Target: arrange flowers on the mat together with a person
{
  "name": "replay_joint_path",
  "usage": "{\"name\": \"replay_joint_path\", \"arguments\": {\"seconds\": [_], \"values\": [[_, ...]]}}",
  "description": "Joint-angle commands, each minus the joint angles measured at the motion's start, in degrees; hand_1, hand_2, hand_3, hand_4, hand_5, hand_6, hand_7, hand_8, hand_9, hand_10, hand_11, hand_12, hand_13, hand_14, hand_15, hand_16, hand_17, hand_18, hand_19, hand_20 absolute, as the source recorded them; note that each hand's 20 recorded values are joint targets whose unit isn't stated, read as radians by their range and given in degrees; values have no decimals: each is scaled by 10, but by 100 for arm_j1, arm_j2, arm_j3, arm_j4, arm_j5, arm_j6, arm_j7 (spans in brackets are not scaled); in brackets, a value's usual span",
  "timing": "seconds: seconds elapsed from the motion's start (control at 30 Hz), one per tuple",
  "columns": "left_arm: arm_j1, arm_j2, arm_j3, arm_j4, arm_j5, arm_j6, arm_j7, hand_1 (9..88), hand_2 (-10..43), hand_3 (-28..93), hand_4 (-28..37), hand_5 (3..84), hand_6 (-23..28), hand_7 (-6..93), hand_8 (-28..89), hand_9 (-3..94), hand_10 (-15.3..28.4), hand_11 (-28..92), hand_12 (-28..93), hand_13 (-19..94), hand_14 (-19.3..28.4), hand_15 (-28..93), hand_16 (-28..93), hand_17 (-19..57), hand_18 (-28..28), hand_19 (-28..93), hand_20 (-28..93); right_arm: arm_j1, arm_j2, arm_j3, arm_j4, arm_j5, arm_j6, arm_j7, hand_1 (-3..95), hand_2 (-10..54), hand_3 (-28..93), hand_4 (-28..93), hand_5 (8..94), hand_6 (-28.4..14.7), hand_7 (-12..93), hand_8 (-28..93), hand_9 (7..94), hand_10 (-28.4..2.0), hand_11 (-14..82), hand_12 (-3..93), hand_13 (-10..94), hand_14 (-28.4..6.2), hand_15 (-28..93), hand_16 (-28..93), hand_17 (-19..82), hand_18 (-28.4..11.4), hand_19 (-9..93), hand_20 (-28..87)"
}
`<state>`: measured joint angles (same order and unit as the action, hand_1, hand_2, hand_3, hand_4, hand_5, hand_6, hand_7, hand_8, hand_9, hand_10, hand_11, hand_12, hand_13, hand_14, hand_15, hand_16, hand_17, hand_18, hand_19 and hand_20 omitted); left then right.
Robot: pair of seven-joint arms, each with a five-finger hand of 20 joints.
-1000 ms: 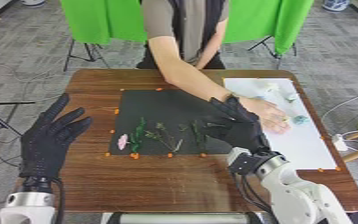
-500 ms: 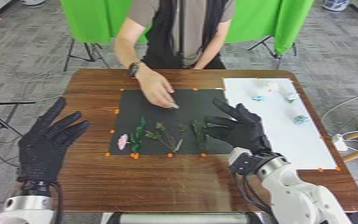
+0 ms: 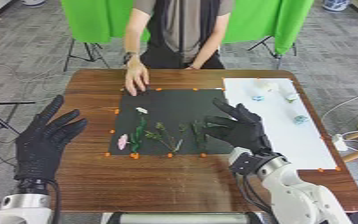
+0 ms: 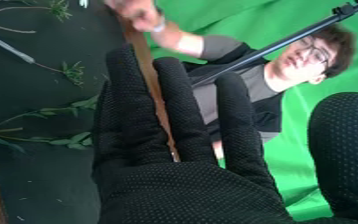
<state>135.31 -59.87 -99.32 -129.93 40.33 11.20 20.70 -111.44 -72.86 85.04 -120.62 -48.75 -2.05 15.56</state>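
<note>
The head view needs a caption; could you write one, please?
A person's hand at the far edge of the black mat, beyond a white flower; the robot's right hand open above the mat.

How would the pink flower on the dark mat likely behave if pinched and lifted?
The pink flower looks light, being small and slim. Its soft-looking head would probably crush under a firm pinch. Lying flat on the mat, it seems unlikely to roll far.

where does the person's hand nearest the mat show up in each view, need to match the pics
Head view: the person's hand is in the upper left part, fingertips at the mat's far left corner.
Right wrist view: the person's hand is beyond the robot's right hand, by the table edge.
Shared landmark: the black mat.
</note>
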Motion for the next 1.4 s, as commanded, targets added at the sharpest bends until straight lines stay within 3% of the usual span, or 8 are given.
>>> {"name": "replay_joint_path", "arguments": {"seconds": [0.03,0.17,0.4,0.67,0.77,0.97,1.2,1.4], "values": [[20,0,33,48,-38,77,-1,185,82,746,-283,328,66,85,-82,368,213,220,109,324,284,477,-96,28,284,787,-283,15,-5,38,-18,-49,98,-109,105,126,795,-283,400,20,112,-126,512,-189,124,114,422,-223,393,95,37,-210,486,169],[48,11,73,36,-69,130,29,186,82,746,-283,330,67,87,-82,367,213,221,109,322,284,477,-96,28,284,787,-283,67,112,68,-75,-454,289,-21,114,118,803,-283,404,19,114,-126,524,-192,136,118,431,-221,412,97,41,-210,493,172],[9,53,150,39,-102,190,123,188,82,746,-283,331,69,90,-82,368,214,223,109,319,284,477,-95,25,284,784,-283,128,465,208,-255,-1903,1207,207,153,87,821,-283,416,16,123,-128,559,-195,179,118,488,-217,488,83,77,-224,559,186],[134,146,139,-43,-174,320,258,189,83,747,-283,333,70,93,-83,368,214,227,110,318,284,478,-95,22,284,783,-283,582,1168,103,-188,-4225,2303,1558,221,75,826,-282,438,13,139,-136,610,-192,228,118,554,-189,551,62,130,-220,646,188],[229,173,125,-100,-153,317,259,189,83,749,-283,334,71,93,-84,368,214,229,111,317,284,478,-95,21,284,783,-283,727,1408,-116,41,-6439,2093,2437,244,62,819,-282,440,12,137,-137,656,-192,240,116,602,-180,553,53,152,-219,668,170],[159,182,209,-92,-162,306,197,190,84,749,-283,335,73,95,-84,368,216,230,110,317,284,481,-95,20,284,789,-283,1025,1724,-401,344,-7852,2159,3736,261,30,814,-283,443,8,133,-134,692,-182,237,119,662,-156,536,61,182,-222,698,142],[173,207,184,-127,-137,311,166,193,83,749,-283,334,73,94,-84,368,216,232,110,315,284,480,-96,25,284,811,-283,1378,2015,-652,751,-9116,1586,4789,274,7,806,-282,444,10,127,-131,717,-172,236,123,701,-143,542,72,202,-222,736,112],[201,212,215,-142,-162,369,197,193,84,750,-283,334,73,95,-84,368,217,234,110,315,284,480,-96,25,284,813,-283,1676,2157,-810,1121,-8976,989,4943,283,-3,798,-283,433,9,121,-127,731,-168,241,129,718,-134,551,78,210,-217,758,81]]}}
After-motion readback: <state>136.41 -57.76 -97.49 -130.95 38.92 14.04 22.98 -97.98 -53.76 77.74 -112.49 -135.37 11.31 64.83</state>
